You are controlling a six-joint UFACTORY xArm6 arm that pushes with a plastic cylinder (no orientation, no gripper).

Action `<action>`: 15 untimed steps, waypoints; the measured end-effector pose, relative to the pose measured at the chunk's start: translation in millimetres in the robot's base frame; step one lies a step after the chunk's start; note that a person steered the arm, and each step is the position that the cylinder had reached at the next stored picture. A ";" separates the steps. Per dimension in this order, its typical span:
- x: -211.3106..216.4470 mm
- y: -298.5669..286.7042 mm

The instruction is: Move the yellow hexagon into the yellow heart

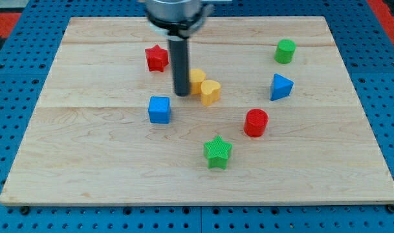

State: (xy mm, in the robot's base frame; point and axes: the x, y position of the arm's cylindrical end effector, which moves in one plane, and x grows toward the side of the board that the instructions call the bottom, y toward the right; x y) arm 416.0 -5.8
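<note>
The yellow hexagon (pixel 197 80) sits near the board's middle, partly hidden behind my rod. The yellow heart (pixel 210 92) lies just to its lower right, touching it. My tip (pixel 182 94) rests on the board against the hexagon's left side, left of the heart. The rod rises straight up to the arm at the view's top.
A red star (pixel 157 58) is up-left of my tip. A blue cube (pixel 160 109) is down-left. A red cylinder (pixel 255 123), a green star (pixel 217 152), a blue triangle-like block (pixel 281 87) and a green cylinder (pixel 285 51) lie to the right. The wooden board (pixel 87 162) has edges all around.
</note>
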 end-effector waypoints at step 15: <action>-44.3 63.7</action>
State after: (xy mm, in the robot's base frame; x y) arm 371.6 58.0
